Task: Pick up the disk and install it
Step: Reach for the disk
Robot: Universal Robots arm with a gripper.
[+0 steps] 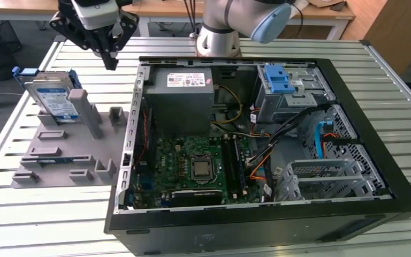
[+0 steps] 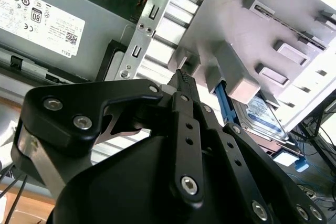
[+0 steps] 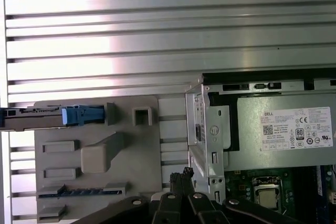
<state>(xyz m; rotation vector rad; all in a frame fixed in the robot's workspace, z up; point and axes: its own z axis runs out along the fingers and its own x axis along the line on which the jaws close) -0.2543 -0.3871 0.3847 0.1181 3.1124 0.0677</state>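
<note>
In the exterior view, the black gripper point(image 1: 111, 63), fingers clenched on nothing, hangs above the grey plastic rack point(image 1: 84, 155) that holds the upright silver, blue-railed disk point(image 1: 55, 100).

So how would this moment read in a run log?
gripper shut, empty | hovers near disk | disk standing in grey holder, outside case

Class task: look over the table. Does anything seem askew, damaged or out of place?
Nothing looks damaged or spilled. The disk stands on edge, tilted, in the grey holder beside the open case, not inside it. The shut claw hovers nearby, empty.
</note>
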